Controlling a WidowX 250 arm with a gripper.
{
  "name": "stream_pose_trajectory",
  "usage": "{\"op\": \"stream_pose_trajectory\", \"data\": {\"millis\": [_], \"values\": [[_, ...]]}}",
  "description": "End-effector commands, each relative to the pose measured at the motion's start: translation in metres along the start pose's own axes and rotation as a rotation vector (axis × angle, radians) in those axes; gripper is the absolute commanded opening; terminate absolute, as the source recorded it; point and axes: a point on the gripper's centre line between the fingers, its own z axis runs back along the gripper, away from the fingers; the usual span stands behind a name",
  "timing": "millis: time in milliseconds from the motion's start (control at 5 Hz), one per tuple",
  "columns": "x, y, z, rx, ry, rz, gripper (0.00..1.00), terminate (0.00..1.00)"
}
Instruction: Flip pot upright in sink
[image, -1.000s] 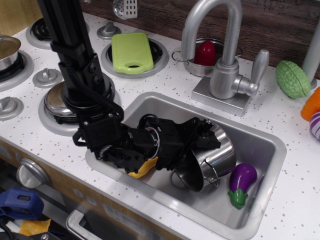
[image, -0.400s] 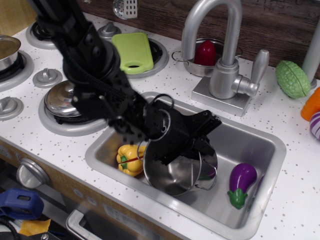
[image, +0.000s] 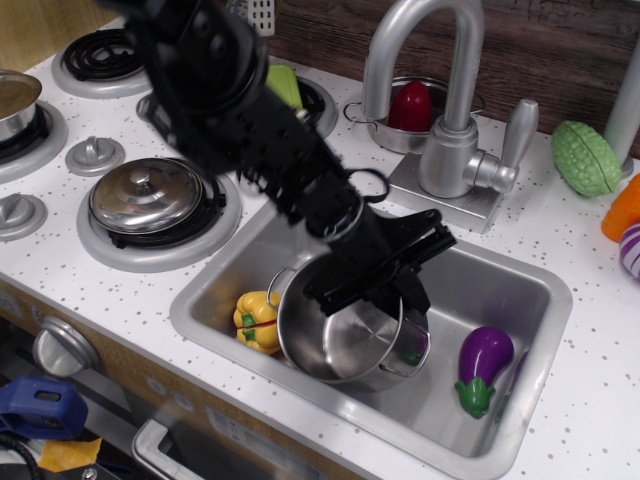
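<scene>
The shiny steel pot (image: 340, 342) stands in the sink (image: 520, 290) with its opening up, tilted a little toward the camera; its inside is empty. One wire loop handle shows at its left rim, another at the right. My black gripper (image: 385, 285) reaches down from the upper left and is shut on the pot's far rim. The arm hides part of the sink's back-left corner.
A yellow toy pepper (image: 252, 320) lies left of the pot, a purple eggplant (image: 483, 362) right of it, both in the sink. The large faucet (image: 440, 100) rises behind. A lidded pot (image: 145, 195) sits on the left burner. A small pot with a red item (image: 410, 105) stands behind the faucet.
The pot has turned from lying on its side to opening-up. The gripper turned but stayed in nearly the same place, and the yellow pepper came more fully into view.
</scene>
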Motion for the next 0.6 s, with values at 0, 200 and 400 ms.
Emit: {"op": "stream_pose_trajectory", "data": {"millis": [0,200,400], "values": [[0.0,-0.013,0.012,0.05,0.033,-0.063,1.0,0.0],[-0.003,-0.012,0.009,0.097,0.005,-0.098,1.0,0.0],[-0.004,-0.003,-0.003,0.128,-0.098,-0.189,1.0,1.0]]}}
